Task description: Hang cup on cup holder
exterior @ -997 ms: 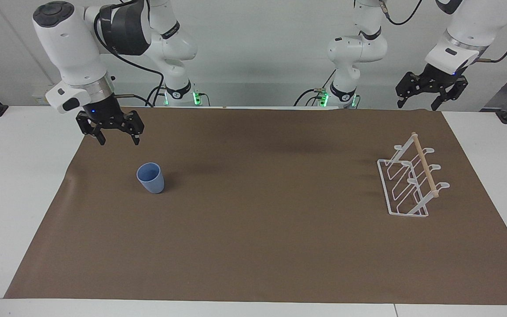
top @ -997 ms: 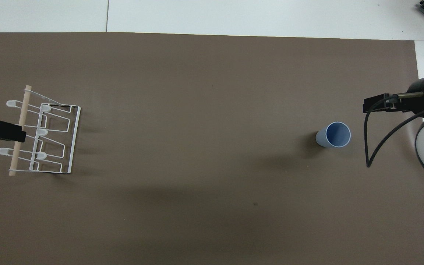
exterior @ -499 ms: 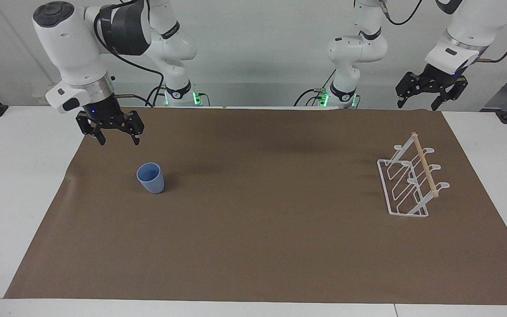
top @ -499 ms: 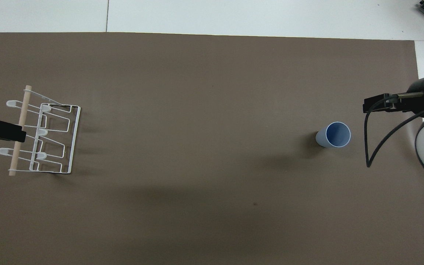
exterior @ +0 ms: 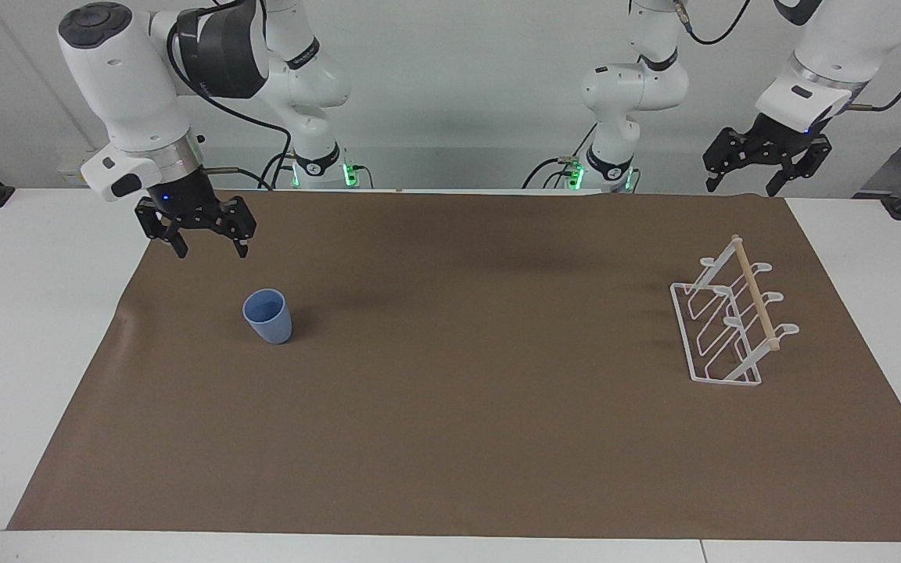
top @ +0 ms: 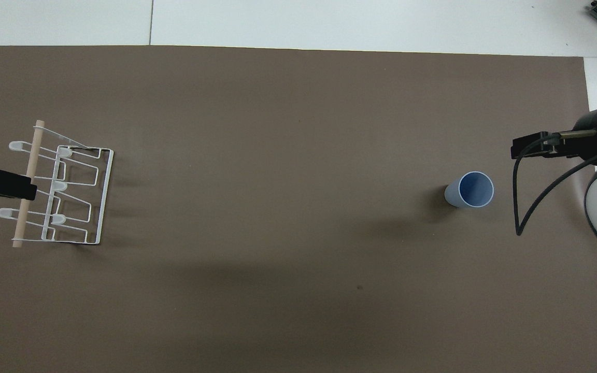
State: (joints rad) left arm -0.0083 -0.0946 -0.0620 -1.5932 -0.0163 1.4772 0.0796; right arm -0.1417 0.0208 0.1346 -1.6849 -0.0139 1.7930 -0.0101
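The light-blue cup (exterior: pixel 267 316) (top: pixel 469 189) stands upright on the brown mat, toward the right arm's end of the table. My right gripper (exterior: pixel 212 252) hangs open over the mat beside the cup, apart from it and holding nothing. The white wire cup holder (exterior: pixel 732 324) (top: pixel 60 191), with a wooden dowel along its top, stands on the mat toward the left arm's end. My left gripper (exterior: pixel 740 188) waits open and empty, high in the air above the cup holder's end of the mat.
The brown mat (exterior: pixel 458 438) covers most of the white table (exterior: pixel 28 328). White table strips show at both ends and along the edge farthest from the robots. A black cable (top: pixel 517 207) loops down from the right arm's wrist.
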